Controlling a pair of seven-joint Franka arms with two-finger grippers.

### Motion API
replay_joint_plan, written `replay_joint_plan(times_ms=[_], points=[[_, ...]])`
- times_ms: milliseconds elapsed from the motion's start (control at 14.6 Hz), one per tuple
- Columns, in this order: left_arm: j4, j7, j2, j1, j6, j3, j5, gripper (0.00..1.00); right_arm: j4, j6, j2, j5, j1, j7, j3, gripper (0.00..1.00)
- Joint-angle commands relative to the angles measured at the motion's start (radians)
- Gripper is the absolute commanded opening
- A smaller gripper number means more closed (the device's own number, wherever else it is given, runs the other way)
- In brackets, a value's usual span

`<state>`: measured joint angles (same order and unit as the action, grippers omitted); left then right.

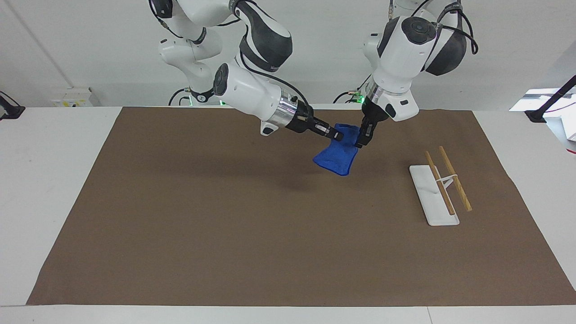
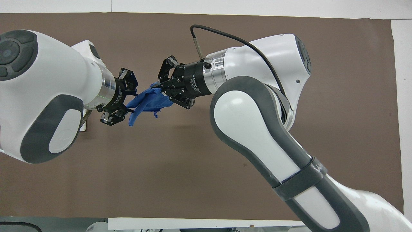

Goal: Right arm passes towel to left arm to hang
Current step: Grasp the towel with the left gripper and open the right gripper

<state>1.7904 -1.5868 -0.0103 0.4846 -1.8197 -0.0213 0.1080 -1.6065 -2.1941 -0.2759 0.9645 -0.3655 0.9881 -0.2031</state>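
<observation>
- Two pincers meet on one cloth, raised over the middle of the counter's robot-side half. The right pincer (image 1: 336, 134) is clenched on the upper edge of the towel (image 1: 335, 158), which hangs clear of the brown mat (image 1: 225, 225) with its lower end free.
- Left pincer (image 1: 361, 137) stands at the towel's other upper corner, touching the cloth. Its fingers appear drawn in around that corner in the overhead view, but whether they have fully clamped I cannot tell.
- Step in hand, by my judgement: the hand-over itself, with the giving arm not yet let go.
- Next move calls for a confirmed grip by the left pincer, then release by the right one, then carrying the towel to the rack (image 1: 438, 186), which stands on the mat toward the left arm's end of the counter.
- Risk noted: release before the receiving grip is sure would drop the towel onto the mat.
- Hidden or unclear: the contact between left fingers and cloth is masked by the towel's folds; in the overhead view the left arm (image 2: 42, 93) covers nearly all of the rack; the thin tail (image 2: 156, 114) at one corner is barely legible.
</observation>
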Motion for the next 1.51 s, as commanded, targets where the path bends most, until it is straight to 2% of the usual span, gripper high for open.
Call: replay_joint_plan(times_ms=[0,206,411,480,549,617,686,823,1029,1166,1303,1440], points=[[0.003,-0.021,-0.005,0.015,0.005,0.008,0.013,0.01,-0.013,-0.015,0.008,0.026,0.000,-0.008,-0.004,0.03],[-0.006,-0.021,-0.002,0.020,-0.012,0.011,0.012,0.00,-0.013,-0.015,0.008,0.026,0.000,-0.011,-0.004,0.03],[-0.109,-0.019,0.048,0.006,-0.003,0.020,-0.001,0.00,-0.013,-0.015,0.008,0.026,-0.001,-0.011,-0.004,0.03],[-0.136,-0.015,0.053,0.005,-0.003,0.020,-0.020,0.00,-0.013,-0.016,0.008,0.026,-0.001,-0.011,-0.004,0.09],[-0.146,-0.012,0.056,0.000,-0.007,0.020,-0.046,0.00,-0.013,-0.019,0.008,0.026,0.000,-0.012,-0.004,0.35],[-0.157,-0.012,0.059,0.000,-0.012,0.020,-0.076,0.00,-0.013,-0.032,0.006,0.025,0.000,-0.019,-0.004,0.86],[-0.163,-0.012,0.056,0.000,-0.015,0.020,-0.106,0.00,-0.013,-0.038,0.006,0.011,0.000,-0.031,-0.004,1.00],[-0.164,-0.006,0.053,-0.001,-0.027,0.020,-0.120,0.00,-0.013,-0.036,0.004,-0.056,0.006,-0.151,-0.001,1.00],[-0.103,0.080,0.024,-0.049,-0.041,0.032,-0.174,0.00,-0.013,-0.010,0.003,-0.321,0.046,-0.287,0.002,1.00],[-0.066,0.201,0.015,-0.125,-0.067,0.032,-0.174,0.00,-0.013,0.069,0.004,-0.496,0.100,-0.317,0.004,1.00],[-0.030,0.324,0.003,-0.203,-0.099,0.032,-0.174,0.00,-0.003,0.193,0.007,-0.672,0.195,-0.498,0.002,1.00],[0.030,0.450,-0.016,-0.295,-0.165,0.032,-0.174,0.00,0.000,0.275,0.018,-0.769,0.284,-0.699,0.008,1.00]])
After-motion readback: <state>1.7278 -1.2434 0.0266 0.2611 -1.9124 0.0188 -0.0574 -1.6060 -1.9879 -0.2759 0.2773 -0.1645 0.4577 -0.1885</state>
